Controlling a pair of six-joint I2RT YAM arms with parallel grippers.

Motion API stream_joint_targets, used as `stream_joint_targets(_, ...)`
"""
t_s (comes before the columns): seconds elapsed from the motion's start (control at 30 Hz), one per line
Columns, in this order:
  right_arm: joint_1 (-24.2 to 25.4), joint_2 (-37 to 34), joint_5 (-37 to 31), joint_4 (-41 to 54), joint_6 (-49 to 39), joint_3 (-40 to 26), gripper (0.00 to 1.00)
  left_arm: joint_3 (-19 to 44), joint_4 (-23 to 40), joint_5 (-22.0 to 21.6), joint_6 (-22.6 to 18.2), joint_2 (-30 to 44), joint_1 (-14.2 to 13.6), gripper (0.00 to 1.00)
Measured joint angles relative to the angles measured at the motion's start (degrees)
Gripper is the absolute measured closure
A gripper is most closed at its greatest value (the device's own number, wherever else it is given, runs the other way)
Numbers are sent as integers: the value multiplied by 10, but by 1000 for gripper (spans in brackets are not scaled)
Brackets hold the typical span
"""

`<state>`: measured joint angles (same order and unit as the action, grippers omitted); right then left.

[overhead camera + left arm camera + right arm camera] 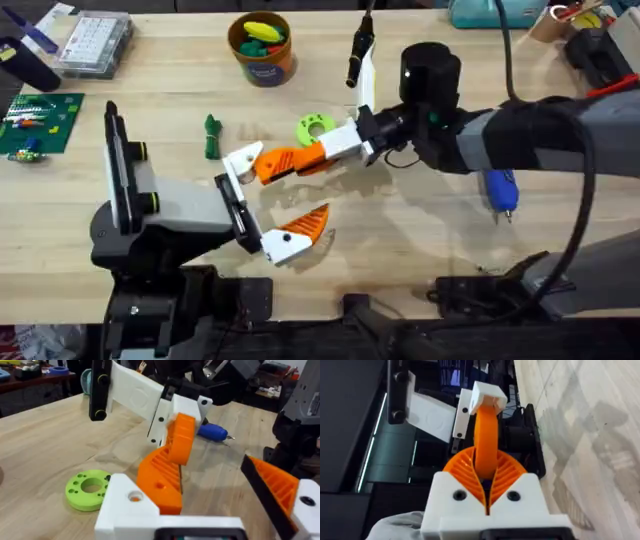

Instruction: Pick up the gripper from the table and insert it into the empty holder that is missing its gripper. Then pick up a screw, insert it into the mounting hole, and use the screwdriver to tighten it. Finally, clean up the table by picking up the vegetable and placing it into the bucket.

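Observation:
The loose orange gripper point(285, 162) lies level just above the table, and my right gripper point(338, 148) is shut on its orange end. Its white end piece point(241, 160) is at the top of the holder point(231, 195), the black bracket on my left arm; I cannot tell whether it is seated. In the left wrist view that end piece point(131, 510) is at the left slot, with the fixed orange finger point(275, 487) far to its right. My left gripper point(290, 198) is open and empty. The blue screwdriver point(500, 188) lies at the right. The dark green vegetable point(211, 136) lies left of centre. The orange bucket point(263, 50) stands at the back.
A lime green ring point(315, 127) lies just behind the held finger. The bucket holds yellow and green toy food. A clear parts case point(95, 42) and a green board point(38, 120) sit at the far left. Bare wood lies between the vegetable and the bucket.

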<state>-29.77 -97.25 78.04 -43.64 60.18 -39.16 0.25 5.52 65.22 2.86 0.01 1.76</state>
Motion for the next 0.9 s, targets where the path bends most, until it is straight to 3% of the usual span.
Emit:
stream_joint_targets(0.53,-2,-2,-19,8,10,-1,988,0,3,-4,6,0,1,15)
stream_joint_targets(0.9,-11,-37,-27,-15,45,-40,988,0,1,-2,6,0,5,15)
